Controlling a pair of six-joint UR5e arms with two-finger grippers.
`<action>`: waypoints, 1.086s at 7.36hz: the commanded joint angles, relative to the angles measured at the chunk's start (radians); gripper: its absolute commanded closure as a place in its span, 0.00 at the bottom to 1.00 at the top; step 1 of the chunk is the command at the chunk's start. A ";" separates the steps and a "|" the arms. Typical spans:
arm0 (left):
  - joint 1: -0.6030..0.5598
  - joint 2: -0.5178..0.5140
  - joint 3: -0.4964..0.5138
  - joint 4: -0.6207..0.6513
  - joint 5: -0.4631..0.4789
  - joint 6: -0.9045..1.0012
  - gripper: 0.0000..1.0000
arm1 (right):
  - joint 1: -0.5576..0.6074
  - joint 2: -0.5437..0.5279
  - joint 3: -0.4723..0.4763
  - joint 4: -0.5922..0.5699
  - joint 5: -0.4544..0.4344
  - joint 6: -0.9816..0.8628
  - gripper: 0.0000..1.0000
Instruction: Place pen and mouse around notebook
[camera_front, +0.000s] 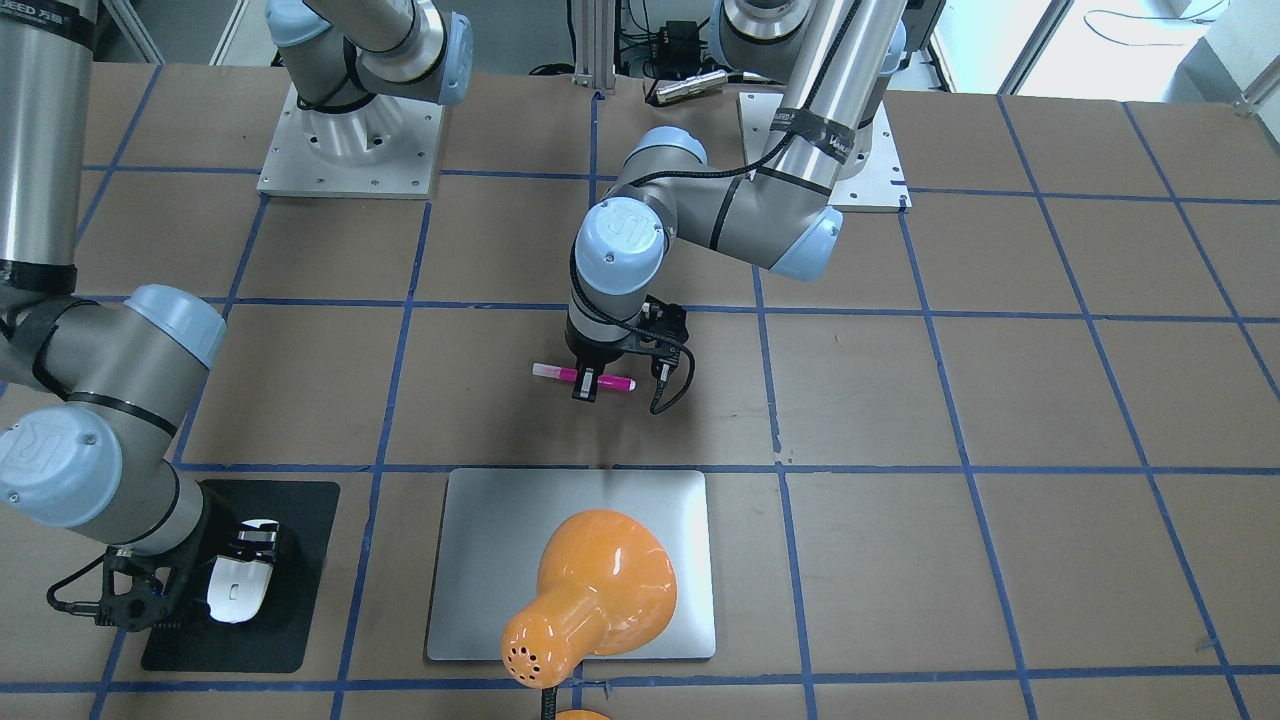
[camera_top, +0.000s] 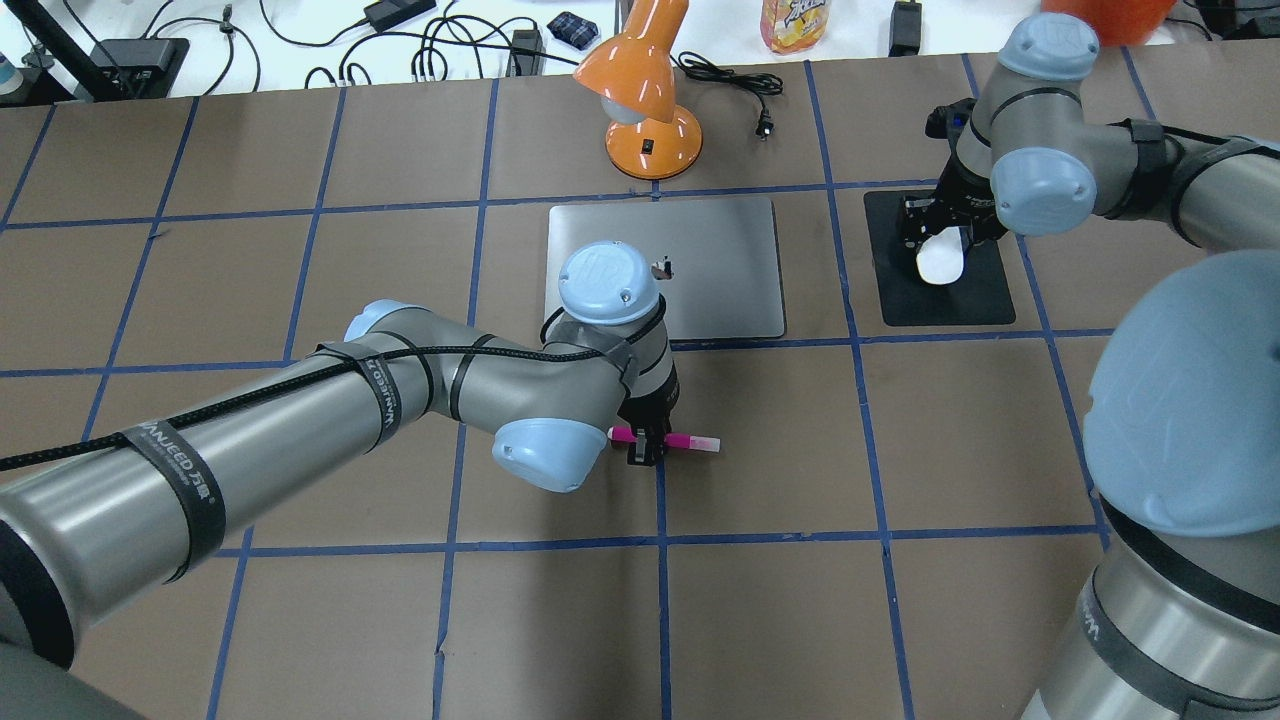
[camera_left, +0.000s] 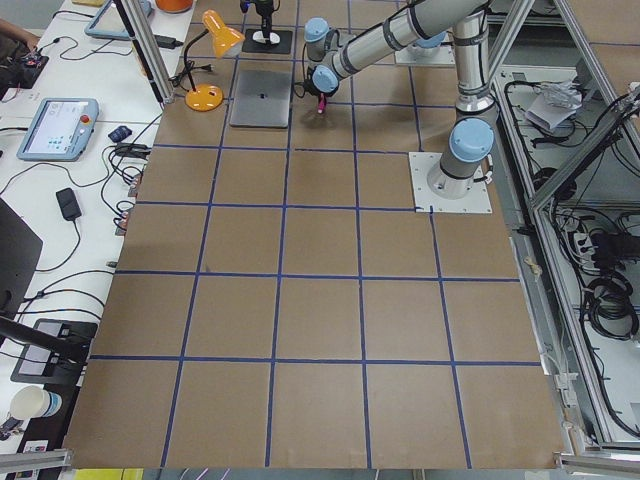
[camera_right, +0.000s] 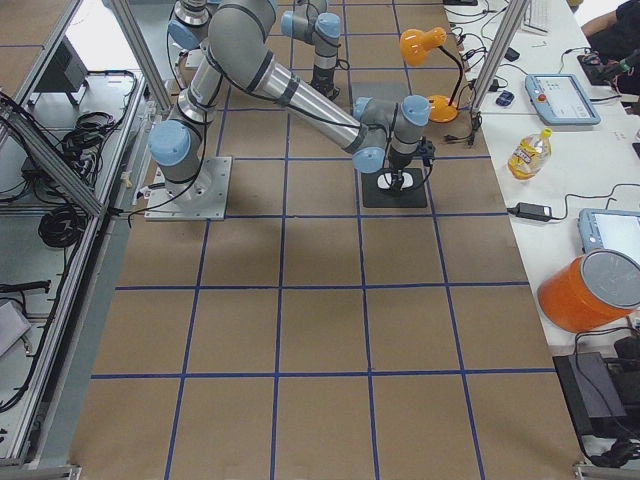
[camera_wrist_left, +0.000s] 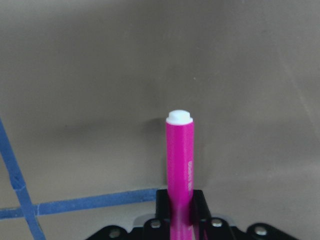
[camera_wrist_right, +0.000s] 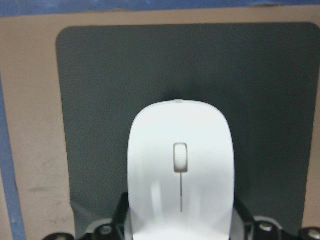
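The brown paper table (camera_top: 300, 280), taped in a blue grid, spreads under me. The notebook (camera_top: 730, 270) lies flat by the orange lamp (camera_top: 650, 130), and the black mat (camera_top: 990, 300) sits just off its right side. My right gripper (camera_front: 238, 585) clasps the mouse (camera_top: 938, 262) over that mat. My left gripper (camera_top: 645, 445) pinches the pen (camera_top: 695, 441) across its middle, level, near the notebook's robot-side edge. I judge I should lower it straight, parallel to that edge, and loosen only once it rests.

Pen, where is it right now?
In the overhead view the pen is mid-table, clamped crosswise in the left gripper, just on the robot's side of the notebook and apart from it.
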 joint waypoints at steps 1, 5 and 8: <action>0.003 0.033 -0.001 -0.007 -0.001 0.044 0.00 | -0.003 0.001 0.004 0.003 -0.005 0.000 0.24; 0.182 0.196 0.062 -0.193 -0.021 0.357 0.00 | 0.003 -0.100 -0.013 0.141 -0.005 0.018 0.02; 0.444 0.373 0.062 -0.431 -0.010 1.044 0.00 | 0.084 -0.328 -0.023 0.404 -0.005 0.082 0.00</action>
